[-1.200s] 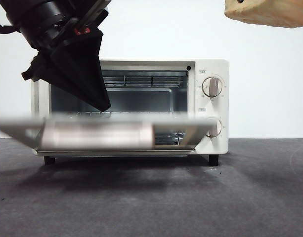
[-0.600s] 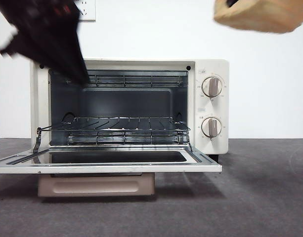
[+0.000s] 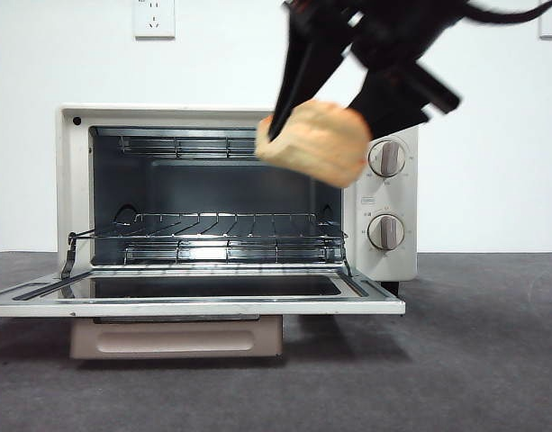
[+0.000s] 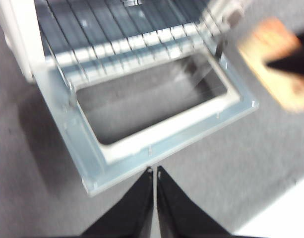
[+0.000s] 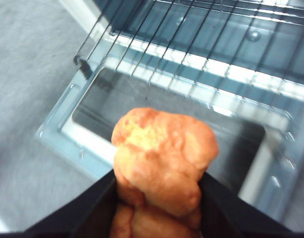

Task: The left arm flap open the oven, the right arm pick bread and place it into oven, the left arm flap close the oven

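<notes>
The bread (image 3: 313, 141) hangs in the air, clamped between the jaws of the right pincer (image 3: 334, 117), in front of the oven (image 3: 381, 193) at about two o'clock on its open mouth, above the wire rack (image 3: 212, 225). The oven door (image 3: 194, 295) lies folded down flat over the dark bench (image 3: 474, 360). The left pincer (image 4: 155, 173) is clenched on nothing, above the door's front edge.

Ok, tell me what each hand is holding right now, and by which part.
The right hand grips the bread by its two sides, at the near end of the loaf. The left hand is shut and holds nothing.
</notes>
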### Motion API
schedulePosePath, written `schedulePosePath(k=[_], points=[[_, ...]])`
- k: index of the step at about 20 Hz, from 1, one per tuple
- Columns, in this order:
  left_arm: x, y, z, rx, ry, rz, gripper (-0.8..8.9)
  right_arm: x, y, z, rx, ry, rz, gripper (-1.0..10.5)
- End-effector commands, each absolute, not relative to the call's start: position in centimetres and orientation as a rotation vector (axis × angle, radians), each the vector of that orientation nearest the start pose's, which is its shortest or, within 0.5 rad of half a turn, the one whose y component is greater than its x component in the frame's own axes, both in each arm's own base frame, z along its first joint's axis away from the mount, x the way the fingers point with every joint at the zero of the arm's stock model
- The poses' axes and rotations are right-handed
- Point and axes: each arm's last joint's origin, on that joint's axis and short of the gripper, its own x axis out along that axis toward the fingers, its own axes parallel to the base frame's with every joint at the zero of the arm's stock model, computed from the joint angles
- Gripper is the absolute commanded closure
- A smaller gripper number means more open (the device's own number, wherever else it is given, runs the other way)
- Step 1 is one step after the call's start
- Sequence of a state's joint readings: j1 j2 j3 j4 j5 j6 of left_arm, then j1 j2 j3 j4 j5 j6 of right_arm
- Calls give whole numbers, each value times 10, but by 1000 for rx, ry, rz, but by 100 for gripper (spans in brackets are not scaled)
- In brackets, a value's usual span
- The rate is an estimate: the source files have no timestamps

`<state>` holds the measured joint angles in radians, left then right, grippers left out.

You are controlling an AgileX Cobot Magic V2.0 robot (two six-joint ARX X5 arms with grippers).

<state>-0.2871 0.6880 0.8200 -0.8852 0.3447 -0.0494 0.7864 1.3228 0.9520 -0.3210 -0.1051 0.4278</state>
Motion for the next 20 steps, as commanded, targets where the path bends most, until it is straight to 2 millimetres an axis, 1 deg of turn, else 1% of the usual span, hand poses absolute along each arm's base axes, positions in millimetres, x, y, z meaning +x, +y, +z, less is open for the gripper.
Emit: schedulePosePath(k=[1,5,9,14,18,20], points=[[105,-41,292,-59,767,-592,798,212,221,270,161,821,693,744],[93,-38,291,-59,766,-592,798,243,250,261,132,829,627,743],[85,-36,293,-64,741,-593,798,264,267,252,119,789,552,743],[77,-33,292,-64,753,-592,798,276,272,249,168,715,467,743],[73,-32,291,-64,759,-591,798,286,265,248,209,685,390,743],[72,-32,291,-64,754,-592,798,291,262,245,216,686,369,742]])
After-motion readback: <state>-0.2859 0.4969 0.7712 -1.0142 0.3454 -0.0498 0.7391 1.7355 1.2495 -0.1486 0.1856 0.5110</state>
